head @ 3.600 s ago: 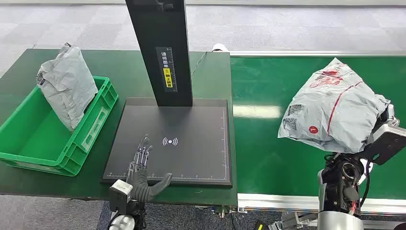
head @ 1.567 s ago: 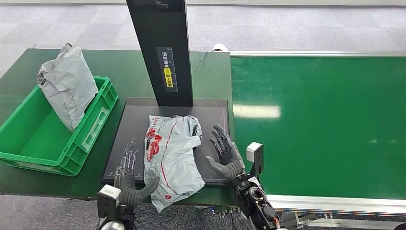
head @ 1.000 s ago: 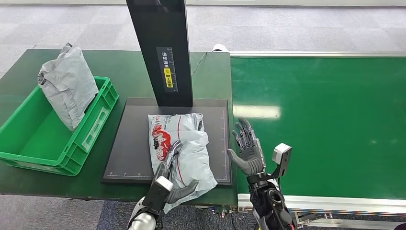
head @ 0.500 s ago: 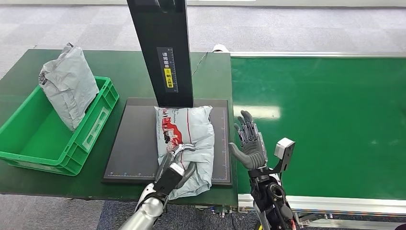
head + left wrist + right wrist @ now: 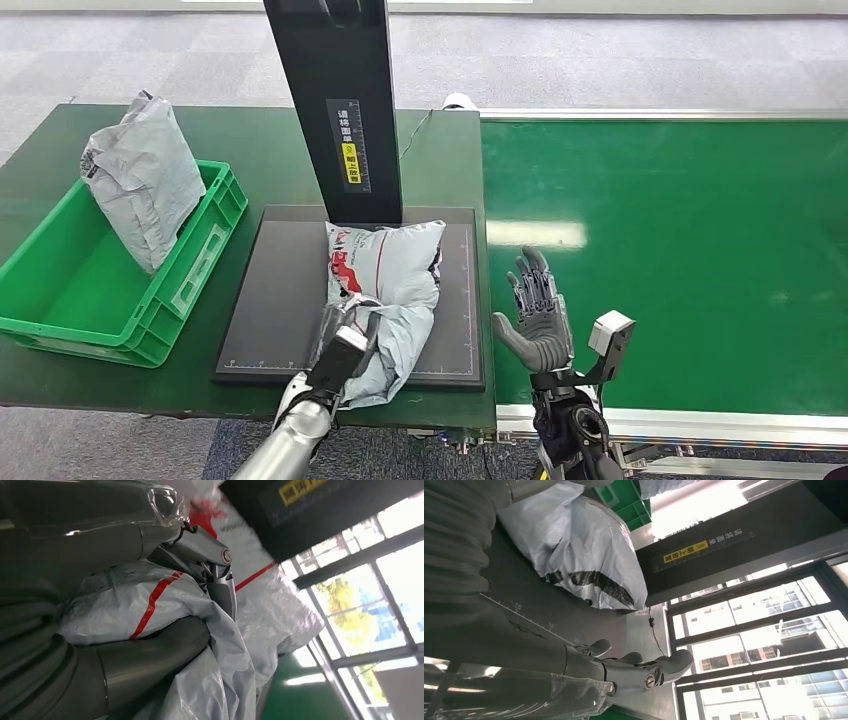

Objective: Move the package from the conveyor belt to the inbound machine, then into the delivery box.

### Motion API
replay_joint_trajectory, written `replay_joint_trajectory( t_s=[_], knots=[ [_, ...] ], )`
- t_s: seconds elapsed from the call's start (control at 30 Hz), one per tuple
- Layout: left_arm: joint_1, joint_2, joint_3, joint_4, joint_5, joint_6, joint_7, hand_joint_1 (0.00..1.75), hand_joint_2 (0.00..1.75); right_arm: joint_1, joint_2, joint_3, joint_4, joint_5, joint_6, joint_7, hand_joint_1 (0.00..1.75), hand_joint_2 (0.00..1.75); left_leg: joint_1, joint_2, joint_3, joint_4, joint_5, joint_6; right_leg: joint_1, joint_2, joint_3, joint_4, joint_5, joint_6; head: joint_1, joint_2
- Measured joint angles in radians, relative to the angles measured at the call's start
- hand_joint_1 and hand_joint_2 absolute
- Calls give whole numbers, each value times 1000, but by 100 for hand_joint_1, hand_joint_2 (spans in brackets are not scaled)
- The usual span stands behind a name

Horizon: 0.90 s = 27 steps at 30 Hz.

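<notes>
The grey package [image 5: 388, 272] with red print lies on the inbound machine's black plate [image 5: 270, 300], its far end against the black column [image 5: 340, 110]. My left hand [image 5: 347, 338] grips the package's near end; in the left wrist view the thumb [image 5: 150, 662] and fingers [image 5: 210, 555] pinch a fold of the package [image 5: 150, 597]. My right hand [image 5: 538, 315] is open, fingers spread and pointing up, over the near left edge of the green conveyor belt [image 5: 680, 260], apart from the package. The right wrist view shows the package [image 5: 579, 540] beyond the spread fingers [image 5: 644, 669].
A green delivery box [image 5: 60, 300] stands left of the plate with another grey package [image 5: 145, 175] leaning upright in it. The dark green table [image 5: 440, 160] carries the machine. A cable [image 5: 415, 130] runs behind the column.
The package came off the belt onto the plate and slid toward the column. My left hand moved onto its near end and gripped it. My right hand let go and drew back right.
</notes>
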Motion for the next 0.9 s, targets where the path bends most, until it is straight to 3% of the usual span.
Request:
replay_joint_trajectory(
  t_s=[0.2,0.43,0.5,0.73,0.9],
  knots=[
    [107,49,83,-268,83,25,1,175,175,36,-4,-19,-33,0,-1,1,0,175,0,1,-3,0,0,0,0,1,-3,0,0,0,0,0],
    [265,106,246,-605,181,32,3,175,175,77,-8,-47,-64,3,0,4,0,175,0,2,-5,-1,-1,-1,0,1,-6,0,-1,0,0,0],
    [318,116,310,-698,231,-12,3,175,175,87,-10,-58,-69,4,1,7,0,175,0,4,-5,-1,-1,-1,0,2,-6,0,-1,0,0,0],
    [520,116,515,-999,417,-306,-41,175,175,127,-23,-116,-81,1,4,6,0,175,0,4,-6,-1,-3,0,0,2,-6,0,-3,0,0,0],
    [563,118,684,-1105,539,-397,-4,175,175,168,-30,-154,-106,-2,14,1,0,175,0,4,-5,-1,-4,0,0,2,-6,0,-3,0,0,0]
  ],
)
